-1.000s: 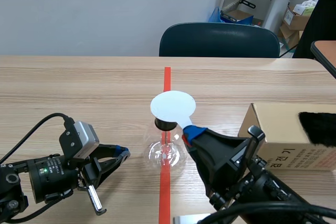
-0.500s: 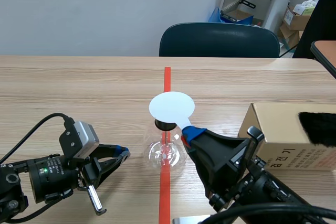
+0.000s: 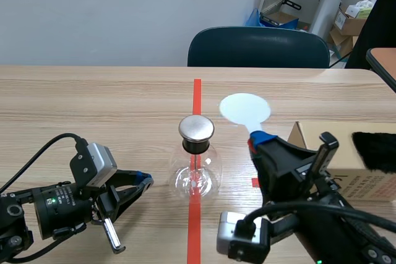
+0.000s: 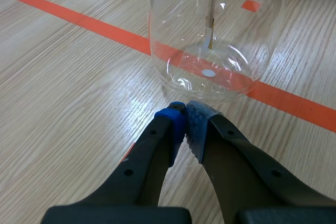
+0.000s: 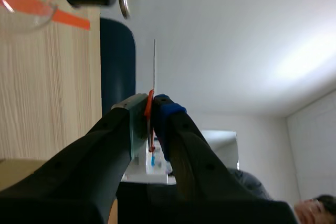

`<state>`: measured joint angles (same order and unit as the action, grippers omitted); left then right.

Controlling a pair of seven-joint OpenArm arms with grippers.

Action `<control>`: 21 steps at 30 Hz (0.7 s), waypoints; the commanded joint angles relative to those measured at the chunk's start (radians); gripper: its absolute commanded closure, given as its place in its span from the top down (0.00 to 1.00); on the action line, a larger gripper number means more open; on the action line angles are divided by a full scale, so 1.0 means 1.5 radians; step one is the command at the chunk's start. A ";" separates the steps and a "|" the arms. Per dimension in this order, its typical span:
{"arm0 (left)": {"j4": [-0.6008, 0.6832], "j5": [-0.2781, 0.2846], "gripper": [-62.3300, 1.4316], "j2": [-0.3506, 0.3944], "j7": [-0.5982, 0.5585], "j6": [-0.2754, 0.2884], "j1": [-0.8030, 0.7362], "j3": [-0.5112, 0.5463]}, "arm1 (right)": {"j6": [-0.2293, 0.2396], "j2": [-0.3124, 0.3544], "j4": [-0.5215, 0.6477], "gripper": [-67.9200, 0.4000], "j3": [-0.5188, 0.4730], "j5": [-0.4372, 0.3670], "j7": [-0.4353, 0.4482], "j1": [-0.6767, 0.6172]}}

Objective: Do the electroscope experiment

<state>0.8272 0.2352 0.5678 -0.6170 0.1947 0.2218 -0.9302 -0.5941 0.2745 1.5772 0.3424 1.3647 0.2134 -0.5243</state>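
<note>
The electroscope (image 3: pixel 196 166) is a clear glass flask with a black neck and a round metal cap (image 3: pixel 196 128), standing on the orange tape line. Its glass bulb (image 4: pixel 216 30) sits just ahead of my left gripper (image 4: pixel 185 123), which lies low on the table and is shut on nothing. My right gripper (image 3: pixel 260 139) is raised to the right of the flask and shut on the handle of a white round paddle (image 3: pixel 244 109), held beside and apart from the cap. The right wrist view shows the paddle edge-on (image 5: pixel 154 66) between the fingers.
A cardboard box (image 3: pixel 337 159) with a black furry cloth (image 3: pixel 375 149) on it stands at the right. A dark chair (image 3: pixel 258 47) is behind the far table edge. Bare wood lies left of the flask and toward the far edge.
My right gripper has carried the white paddle from above the flask's cap to the right, uncovering the metal cap. The left arm has not moved.
</note>
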 commanded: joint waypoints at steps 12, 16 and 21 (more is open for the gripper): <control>0.015 0.005 0.07 -0.003 -0.009 0.001 0.004 -0.001 | -0.007 0.003 0.012 0.01 -0.002 -0.002 -0.225 0.006; 0.015 0.005 0.07 -0.003 -0.009 0.001 0.004 -0.001 | -0.007 0.003 0.012 0.01 -0.002 -0.002 -0.251 0.006; 0.015 0.005 0.07 -0.003 -0.009 0.001 0.004 -0.001 | -0.007 0.003 0.012 0.01 -0.002 -0.002 -0.254 0.006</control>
<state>0.8272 0.2352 0.5678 -0.6170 0.1947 0.2218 -0.9302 -0.5941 0.2745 1.5772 0.3424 1.3617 -0.1654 -0.5243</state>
